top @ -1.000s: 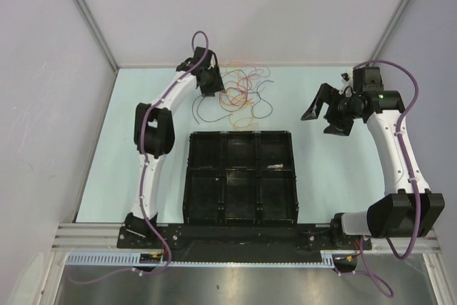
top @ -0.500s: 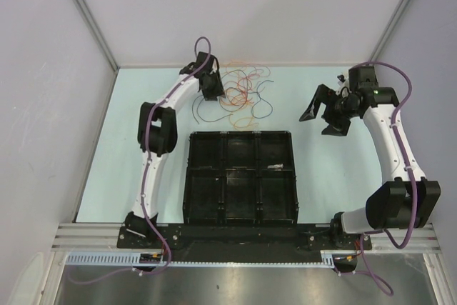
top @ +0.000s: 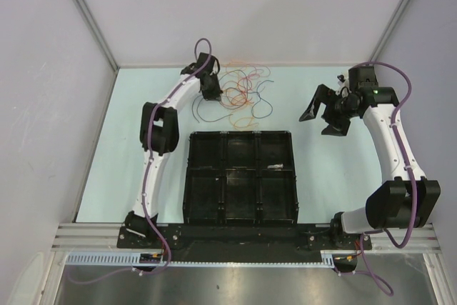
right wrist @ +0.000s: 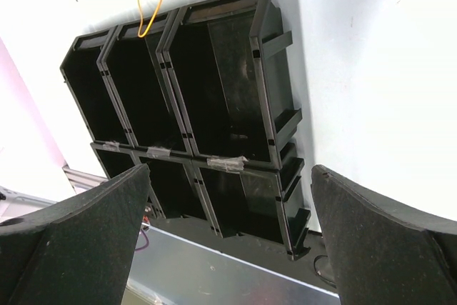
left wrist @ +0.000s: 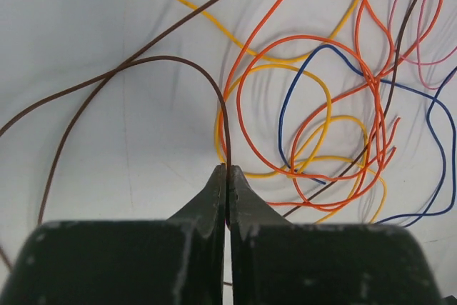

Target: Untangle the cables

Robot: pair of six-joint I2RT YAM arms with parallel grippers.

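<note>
The left gripper (left wrist: 227, 173) is clamped on the brown cable (left wrist: 143, 62) at the left edge of the tangle (top: 243, 94), beyond the bins (top: 240, 176); the right gripper (right wrist: 230, 171) gapes, well apart; a pull could drag the whole knot along, or the thin wire could slip free.

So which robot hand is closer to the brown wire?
Left. The left gripper is shut right on the brown wire; the right gripper hangs open far off to the wire's right, touching nothing.
</note>
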